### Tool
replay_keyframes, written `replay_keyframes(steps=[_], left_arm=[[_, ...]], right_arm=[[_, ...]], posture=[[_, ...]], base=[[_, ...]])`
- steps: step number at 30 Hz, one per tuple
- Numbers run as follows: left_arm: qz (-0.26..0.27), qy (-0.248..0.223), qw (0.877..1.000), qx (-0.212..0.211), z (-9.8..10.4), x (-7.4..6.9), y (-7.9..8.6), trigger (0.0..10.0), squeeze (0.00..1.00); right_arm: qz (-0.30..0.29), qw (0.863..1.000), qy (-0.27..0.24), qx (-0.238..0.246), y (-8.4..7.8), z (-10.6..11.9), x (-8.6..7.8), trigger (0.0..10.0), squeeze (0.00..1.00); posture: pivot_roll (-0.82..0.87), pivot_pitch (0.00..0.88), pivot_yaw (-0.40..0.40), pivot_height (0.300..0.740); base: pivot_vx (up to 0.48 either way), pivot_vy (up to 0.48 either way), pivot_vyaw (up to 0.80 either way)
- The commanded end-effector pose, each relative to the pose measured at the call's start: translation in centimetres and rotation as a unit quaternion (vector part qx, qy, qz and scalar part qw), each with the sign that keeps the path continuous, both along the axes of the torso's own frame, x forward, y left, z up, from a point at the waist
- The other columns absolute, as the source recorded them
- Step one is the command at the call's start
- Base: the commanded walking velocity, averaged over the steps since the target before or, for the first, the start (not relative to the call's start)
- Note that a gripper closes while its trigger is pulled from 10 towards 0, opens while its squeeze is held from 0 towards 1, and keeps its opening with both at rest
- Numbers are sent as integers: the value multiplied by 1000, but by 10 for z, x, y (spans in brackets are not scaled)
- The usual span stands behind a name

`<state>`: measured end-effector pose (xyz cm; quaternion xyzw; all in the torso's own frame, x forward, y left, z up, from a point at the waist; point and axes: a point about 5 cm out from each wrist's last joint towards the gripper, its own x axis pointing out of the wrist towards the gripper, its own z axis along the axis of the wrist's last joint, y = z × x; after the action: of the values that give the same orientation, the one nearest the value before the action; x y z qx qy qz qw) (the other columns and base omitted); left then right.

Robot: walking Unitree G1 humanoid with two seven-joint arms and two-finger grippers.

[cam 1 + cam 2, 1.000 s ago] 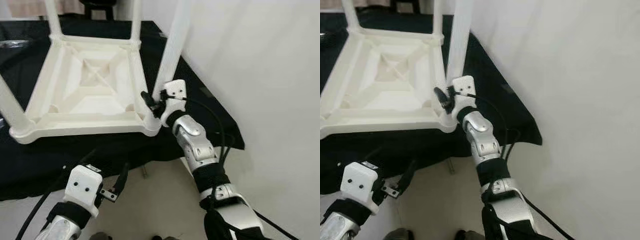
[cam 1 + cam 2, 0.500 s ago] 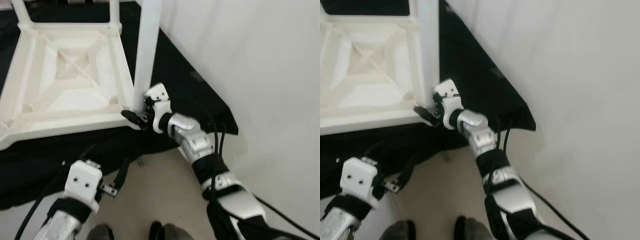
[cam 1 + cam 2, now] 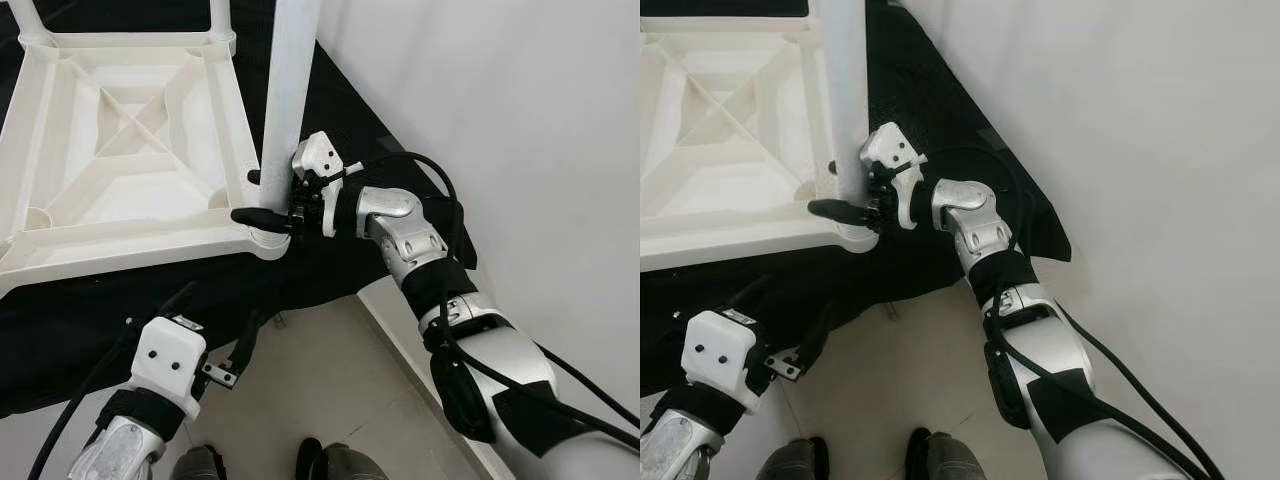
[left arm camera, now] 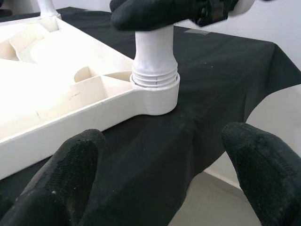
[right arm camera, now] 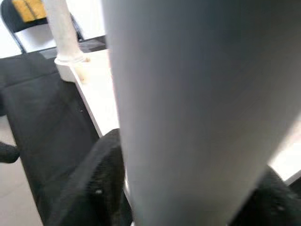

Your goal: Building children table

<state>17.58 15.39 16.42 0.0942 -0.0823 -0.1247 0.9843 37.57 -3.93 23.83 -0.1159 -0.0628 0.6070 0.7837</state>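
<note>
Right tool (image 3: 268,198) is clamped round the base of a white leg (image 3: 289,90), one black finger (image 3: 258,215) lying across the near face of the leg just above its socket (image 4: 155,92), the other behind it. Largest item on view is the children's table (image 3: 120,190), white moulded plastic, lying upside down on a black cloth (image 3: 330,110) that covers the tabletop. Its underside shows a square frame with diagonal ribs crossing at the centre. The gripped leg stands upright in the corner nearest the robot's right; the socket there is a round collar with ringed grooves, and the leg is seated in it. Further legs rise from the far corners (image 3: 222,18). A light wall (image 3: 500,120) runs close along the right of the cloth, and pale floor (image 3: 330,400) lies below its hanging edge.

Left tool (image 3: 235,365) is held low, in front of the cloth's edge and about level with the tabletop, touching nothing. Its two black fingers (image 4: 70,174) are spread wide apart and hold nothing, and point toward the socketed corner.
</note>
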Motion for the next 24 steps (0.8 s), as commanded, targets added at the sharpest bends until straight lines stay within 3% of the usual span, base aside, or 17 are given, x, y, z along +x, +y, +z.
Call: replay_keyframes(steps=[1, 5, 8, 9, 10, 11, 13, 14, 15, 16, 17, 20, 21, 22, 23, 24], left_arm=[[2, 7, 1000, 3, -2, -2, 0, 10000, 0], [3, 7, 1000, 3, -2, -3, 1, 10000, 0], [4, 7, 1000, 2, -3, -4, 1, 10000, 0], [4, 7, 1000, 2, -3, -4, 1, 10000, 0], [6, 7, 1000, 3, -3, -5, 1, 10000, 0], [7, 7, 1000, 3, -3, -5, 1, 10000, 0], [7, 8, 1000, 3, -3, -5, 2, 10000, 0], [11, 8, 1000, 4, -3, -6, 3, 10000, 0], [11, 8, 1000, 4, -3, -6, 3, 10000, 0], [12, 9, 1000, 4, -3, -6, 4, 10000, 0], [13, 9, 1000, 5, -3, -6, 5, 10000, 0], [14, 9, 1000, 5, -3, -5, 5, 10000, 0], [13, 8, 1000, 6, -3, -4, 5, 10000, 0], [13, 8, 1000, 6, -3, -4, 5, 10000, 0], [11, 7, 1000, 6, -3, -2, 4, 10000, 0], [9, 6, 1000, 7, -2, -1, 4, 10000, 0]], right_arm=[[20, 1000, -4, -4, 3, -4, -2, 0, 0], [12, 1000, 0, 4, 4, -9, -2, 0, 0], [-76, 997, 19, 7, 1, -23, 4, 0, 0], [-76, 997, 19, 7, 1, -23, 4, 0, 0], [-172, 984, 39, 5, -2, -37, 10, 0, 0], [-216, 975, 50, 6, -4, -43, 12, 0, 0], [-240, 969, 56, 7, -5, -46, 13, 0, 0], [-368, 925, 94, 25, -11, -75, 7, 0, 0], [-368, 925, 94, 25, -11, -75, 7, 0, 0], [-402, 909, 103, 27, -14, -83, 4, 0, 0], [-408, 906, 110, 30, -10, -91, -3, 0, 0], [-390, 913, 111, 44, 2, -94, -12, 0, 0], [-382, 917, 106, 54, 11, -93, -18, 4863, 0], [-382, 917, 106, 54, 11, -93, -18, 4863, 0], [-353, 927, 102, 80, 21, -86, -21, 10000, 1000], [-335, 931, 98, 104, 27, -78, -22, 10000, 1000]], posture=[[256, 199, -178, 740], [256, 200, -174, 740], [251, 204, -174, 740], [251, 204, -174, 740], [253, 206, -180, 740], [253, 206, -180, 740], [253, 206, -180, 740], [247, 208, -178, 740], [247, 208, -178, 740], [247, 208, -178, 740], [246, 215, -171, 740], [238, 210, -167, 740], [235, 204, -163, 740], [235, 204, -163, 740], [236, 198, -159, 740], [236, 194, -159, 740]], base=[[0, 0, 0], [0, 0, 0], [0, 0, 0], [0, 0, 0], [0, 0, 0], [0, 0, 0], [0, 0, 0], [0, 0, 0], [0, 0, 0], [0, 0, 0], [0, 0, 0], [0, 0, 0], [0, 0, 0], [0, 0, 0], [0, 0, 0], [0, 0, 0]])
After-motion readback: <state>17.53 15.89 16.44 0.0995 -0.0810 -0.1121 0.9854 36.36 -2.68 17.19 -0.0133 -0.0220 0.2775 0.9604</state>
